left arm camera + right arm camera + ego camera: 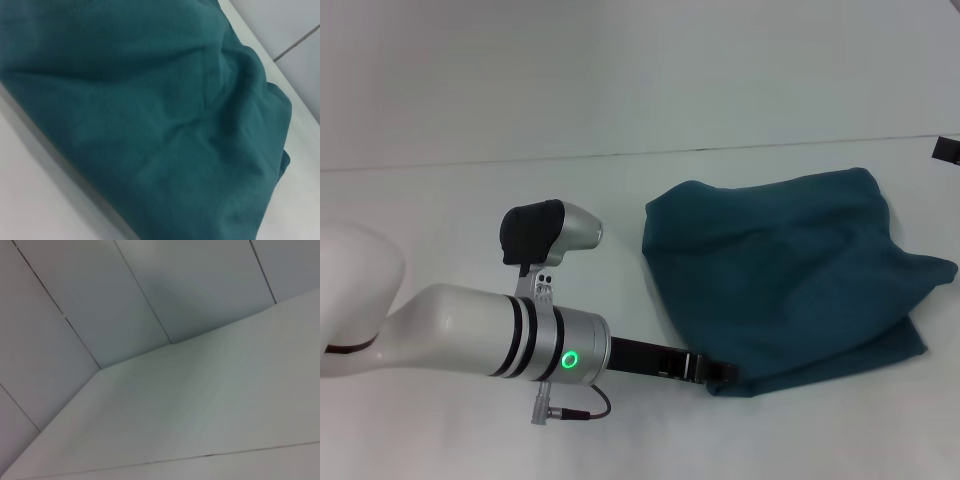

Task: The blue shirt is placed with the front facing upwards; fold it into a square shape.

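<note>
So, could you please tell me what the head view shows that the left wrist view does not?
Only the head view shows the left arm reaching across the white table, its left gripper at the near edge of the blue shirt, and the shirt's whole bunched outline. Only the left wrist view shows the cloth close up, with its soft creases and a wall seam beyond the table. Both share the blue shirt and the white table.
</note>
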You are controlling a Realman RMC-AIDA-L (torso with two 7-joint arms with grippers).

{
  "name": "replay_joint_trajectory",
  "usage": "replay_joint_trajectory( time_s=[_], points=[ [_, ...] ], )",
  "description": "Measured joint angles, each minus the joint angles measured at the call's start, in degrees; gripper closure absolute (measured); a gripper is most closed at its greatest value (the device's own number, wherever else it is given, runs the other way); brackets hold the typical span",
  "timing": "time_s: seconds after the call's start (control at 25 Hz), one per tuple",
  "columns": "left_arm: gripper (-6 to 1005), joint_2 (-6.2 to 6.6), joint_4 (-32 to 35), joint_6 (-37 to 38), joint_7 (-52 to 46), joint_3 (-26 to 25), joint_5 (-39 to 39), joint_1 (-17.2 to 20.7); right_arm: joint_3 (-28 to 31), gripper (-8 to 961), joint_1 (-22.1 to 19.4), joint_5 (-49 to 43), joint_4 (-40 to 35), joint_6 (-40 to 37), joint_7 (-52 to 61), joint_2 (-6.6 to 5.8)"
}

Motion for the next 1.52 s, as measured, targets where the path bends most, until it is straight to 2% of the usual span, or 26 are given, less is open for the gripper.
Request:
replay_joint_trajectory(
  time_s=[0.36, 0.6, 0.76, 0.92, 1.12, 1.28, 1.52],
  points=[
    [762, 0.03, 0.0, -0.3, -0.1, -0.1, -0.2, -0.3, 0.1, 33, 0.3, -0.1, 0.4, 0.3, -0.4, 0.0],
    [890, 0.43, 1.2, 0.4, -0.1, -0.6, -0.2, 0.5, -0.1, 34, 0.5, -0.2, 0.4, 0.6, -0.5, 0.15],
    [975, 0.89, 2.8, 2.0, 0.3, -2.7, 0.3, 1.8, -0.1, 35, 0.5, -0.2, 0.6, 1.0, -0.5, 0.42],
    [979, 1.39, 4.2, 3.2, 0.4, -4.4, 1.7, 2.8, -0.3, 37, 0.6, -0.2, 1.1, 1.3, -0.5, 0.56],
    [981, 2.04, 6.8, 5.6, 0.9, -11.2, 6.3, 5.1, -0.5, 36, 1.5, -0.2, 3.4, 1.5, -0.8, 0.41],
    [981, 2.89, 8.3, 8.1, 1.8, -18.8, 10.2, 6.8, -1.3, 36, 2.2, -0.3, 4.7, 1.6, -1.3, 0.33],
    [981, 3.44, 9.9, 9.7, 2.6, -23.1, 13.0, 8.5, -3.3, 36, 3.4, -0.4, 5.4, 2.9, -1.1, 0.34]
  ],
)
